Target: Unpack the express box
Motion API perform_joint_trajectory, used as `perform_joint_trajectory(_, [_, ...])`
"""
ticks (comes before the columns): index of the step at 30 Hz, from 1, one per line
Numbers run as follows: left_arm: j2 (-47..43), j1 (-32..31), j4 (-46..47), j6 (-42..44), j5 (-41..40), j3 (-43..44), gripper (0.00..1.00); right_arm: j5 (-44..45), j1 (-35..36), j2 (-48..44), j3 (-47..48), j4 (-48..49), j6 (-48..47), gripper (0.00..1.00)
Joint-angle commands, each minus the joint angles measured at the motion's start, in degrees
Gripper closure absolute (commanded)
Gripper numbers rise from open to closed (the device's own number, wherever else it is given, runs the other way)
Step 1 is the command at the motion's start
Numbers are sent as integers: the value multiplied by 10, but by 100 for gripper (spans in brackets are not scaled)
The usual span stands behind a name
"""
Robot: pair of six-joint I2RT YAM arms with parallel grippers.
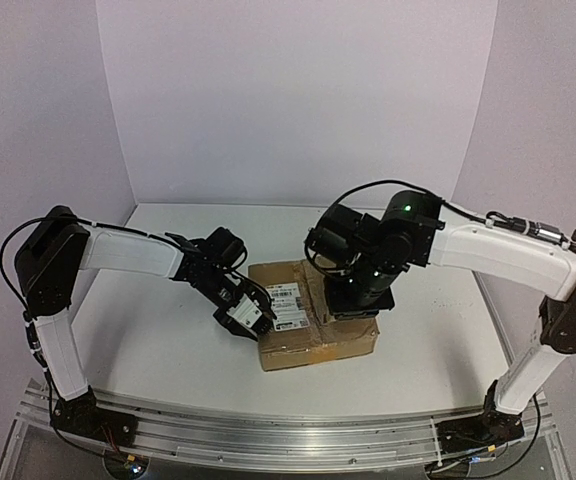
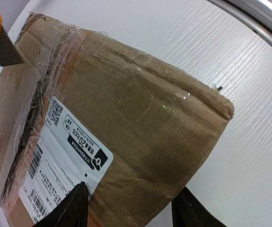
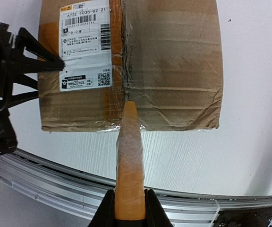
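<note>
One brown corrugated cardboard express box (image 1: 318, 342) is seen lying flat on the white bench (image 1: 168, 340), with two arms brought in over it.

One white barcode label (image 1: 286, 305) is carried on the left half of the box top, and one taped seam (image 3: 124, 56) is run down the middle of the box beside it. The left tool (image 1: 256, 312) is set at the box's left edge and is spread wide, with its two fingers (image 2: 74, 208) placed either side of that edge; contact with the cardboard cannot be told. The right tool (image 3: 130, 208) is held above the box's right half and is closed on one orange tapered stick (image 3: 129, 156) wrapped in clear film. The stick's tip is placed at the near end of the seam, at the box's near edge.
</note>
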Motion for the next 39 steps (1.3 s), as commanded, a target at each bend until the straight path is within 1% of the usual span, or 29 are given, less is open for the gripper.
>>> perform_joint_trajectory(1, [43, 18, -67, -48, -117, -24, 50, -17, -3, -23, 55, -20, -8, 100])
perform_joint_trajectory(4, [42, 18, -70, -46, -115, -23, 50, -39, -1, -28, 27, -20, 2, 100])
perform_joint_trajectory(7, [40, 18, -75, -42, -111, -23, 50, -39, 2, -28, 6, -18, -2, 100])
perform_joint_trajectory(14, [37, 18, -85, -35, -106, -22, 48, 12, -8, 34, 56, -17, -72, 100])
perform_joint_trajectory(19, [35, 18, -95, -34, -104, -22, 48, 24, -18, 39, 40, 16, -85, 100])
perform_joint_trajectory(24, [34, 18, -95, -33, -106, -20, 48, 58, -22, 44, 40, 20, -96, 100])
perform_joint_trajectory(29, [33, 18, -94, -33, -107, -21, 48, 31, -23, 62, 48, 30, -108, 100])
perform_joint_trajectory(39, [32, 18, -90, -37, -109, -24, 48, 10, -24, 43, -7, 41, -96, 100])
